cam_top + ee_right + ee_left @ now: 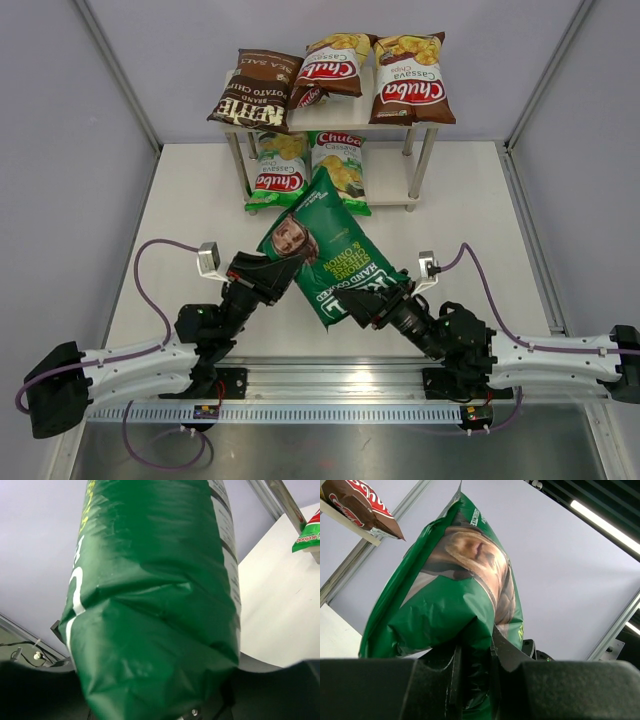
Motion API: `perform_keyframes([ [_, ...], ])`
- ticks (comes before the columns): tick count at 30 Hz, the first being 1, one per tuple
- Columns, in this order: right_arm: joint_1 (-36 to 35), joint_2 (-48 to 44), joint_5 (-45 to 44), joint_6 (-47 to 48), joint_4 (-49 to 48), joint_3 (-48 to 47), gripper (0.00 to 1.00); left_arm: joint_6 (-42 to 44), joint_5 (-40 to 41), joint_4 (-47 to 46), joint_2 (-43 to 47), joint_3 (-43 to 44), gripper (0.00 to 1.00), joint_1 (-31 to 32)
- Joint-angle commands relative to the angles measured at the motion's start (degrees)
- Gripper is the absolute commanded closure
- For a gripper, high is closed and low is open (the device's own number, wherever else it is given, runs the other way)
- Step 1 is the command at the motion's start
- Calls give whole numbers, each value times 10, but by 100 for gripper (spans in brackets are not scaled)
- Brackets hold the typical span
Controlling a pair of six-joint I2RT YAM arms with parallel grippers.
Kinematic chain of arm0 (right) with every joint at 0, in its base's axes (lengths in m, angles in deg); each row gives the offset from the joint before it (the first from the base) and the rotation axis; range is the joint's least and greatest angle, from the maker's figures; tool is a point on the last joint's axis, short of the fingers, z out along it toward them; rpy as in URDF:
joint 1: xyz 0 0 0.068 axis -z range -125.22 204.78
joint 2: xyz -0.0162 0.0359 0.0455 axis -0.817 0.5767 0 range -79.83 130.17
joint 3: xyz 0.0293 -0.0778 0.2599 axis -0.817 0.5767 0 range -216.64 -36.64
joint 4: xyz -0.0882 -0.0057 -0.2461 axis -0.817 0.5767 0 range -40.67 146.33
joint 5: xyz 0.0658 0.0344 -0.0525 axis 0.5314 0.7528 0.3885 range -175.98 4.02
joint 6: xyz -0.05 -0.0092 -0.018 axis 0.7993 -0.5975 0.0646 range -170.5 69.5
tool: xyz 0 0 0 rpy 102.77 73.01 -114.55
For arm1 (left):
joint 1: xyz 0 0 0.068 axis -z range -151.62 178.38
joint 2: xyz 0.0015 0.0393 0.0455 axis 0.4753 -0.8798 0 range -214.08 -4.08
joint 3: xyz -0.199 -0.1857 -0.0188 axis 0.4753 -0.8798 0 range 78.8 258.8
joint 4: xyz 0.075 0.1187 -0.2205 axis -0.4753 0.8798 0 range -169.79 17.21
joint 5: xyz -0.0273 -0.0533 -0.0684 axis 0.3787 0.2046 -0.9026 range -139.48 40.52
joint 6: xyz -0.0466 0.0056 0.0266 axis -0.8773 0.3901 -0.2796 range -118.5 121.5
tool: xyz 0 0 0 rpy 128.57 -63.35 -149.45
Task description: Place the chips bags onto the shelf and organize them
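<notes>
The dark green REAL bag [325, 250] is held tilted above the table in front of the shelf [393, 192]. My left gripper [280, 272] is shut on its left edge; the fingers pinch a fold of the bag [455, 595] in the left wrist view, where the gripper [475, 667] sits low. My right gripper [372, 305] holds the bag's lower right end, and the bag [155, 605] covers its jaws. On the top board lie the dark brown Kettle bag [255, 90] and two brown Chuba bags [335, 65] [408, 80]. Two green Chuba bags [280, 170] [340, 170] stand on the lower board.
Grey enclosure walls stand at the left, right and back of the white table [470, 230]. The right part of the shelf's lower board shows bare. A brown Chuba bag [360, 502] overhangs the top board in the left wrist view. A green Chuba corner [306, 532] shows at right.
</notes>
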Motion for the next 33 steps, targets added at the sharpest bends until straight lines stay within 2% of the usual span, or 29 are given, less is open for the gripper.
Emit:
perform_keyframes([
  [1,-1,-14,-45,22,-46,-16,55,10,-3,-80,7,-19,83,4],
  [2,-1,-18,-47,27,-44,-11,58,13,0,-78,10,-24,79,4],
  [3,-1,-23,-46,43,-44,-10,61,16,6,-73,14,-31,63,4],
  [4,-1,-26,-46,48,-41,-11,68,20,12,-66,23,-35,56,4],
  [5,-1,-29,-49,53,-29,-9,69,25,17,-57,31,-38,50,3],
  [6,-1,-35,-52,59,-25,-8,70,32,31,-25,41,-40,34,3],
  [7,-1,-40,-56,61,-24,-1,71,39,42,-1,70,-42,25,3],
  [9,3,-53,-62,60,-28,8,73,50,79,89,109,-42,17,3],
  [11,12,-57,-60,57,-10,12,77,61,114,150,175,-42,1,3],
  [12,27,-58,-58,44,-3,12,77,62,148,225,198,-41,1,3],
  [14,49,-55,-31,28,4,14,79,84,171,264,258,-41,1,3],
  [17,109,-37,17,-13,0,19,80,83,223,420,312,4,1,3],
  [18,126,-22,28,-41,0,18,81,75,284,548,335,27,1,3],
  [20,167,8,68,-74,-28,24,82,33,375,685,343,97,1,3],
  [21,176,19,76,-85,-41,27,82,28,391,790,344,116,1,3],
  [22,187,30,87,-90,-64,28,82,32,403,827,344,131,1,3],
  [23,191,54,89,-100,-72,26,82,39,411,880,342,161,1,3],
  [25,196,78,88,-107,-109,23,82,82,403,916,331,189,1,2],
  [27,204,114,76,-126,-146,30,83,108,385,975,315,239,1,2],
  [29,242,169,74,-170,-207,35,84,159,344,1049,266,291,1,3],
  [31,270,196,101,-193,-240,23,85,151,347,1090,234,334,1,3],
  [33,310,236,117,-225,-256,6,85,174,306,1087,229,336,1,4],
])
